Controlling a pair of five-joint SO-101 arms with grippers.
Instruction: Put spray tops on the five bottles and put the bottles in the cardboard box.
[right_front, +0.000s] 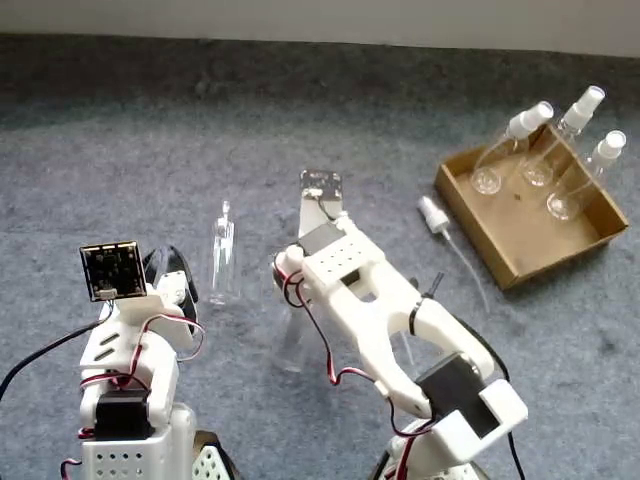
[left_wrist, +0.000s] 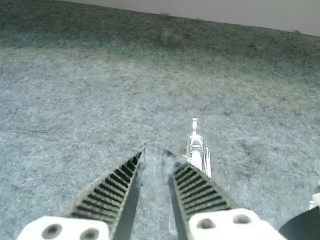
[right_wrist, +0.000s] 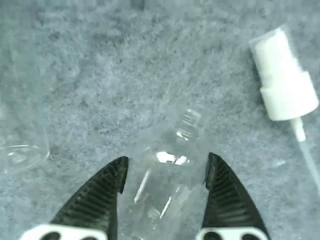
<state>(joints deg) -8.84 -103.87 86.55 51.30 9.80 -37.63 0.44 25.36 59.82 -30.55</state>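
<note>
I work on a table (right_front: 120, 150) with a grey, fuzzy, carpet-like surface; it looks mottled, lighter and darker in patches; along its far edge runs a pale wall (right_front: 400, 18); the grey darkens just before it.

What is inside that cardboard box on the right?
Three clear bottles with white spray tops lie in the cardboard box, their tops resting over its far wall. The rest of its floor looks bare; the near wall may hide a thin strip.
</note>
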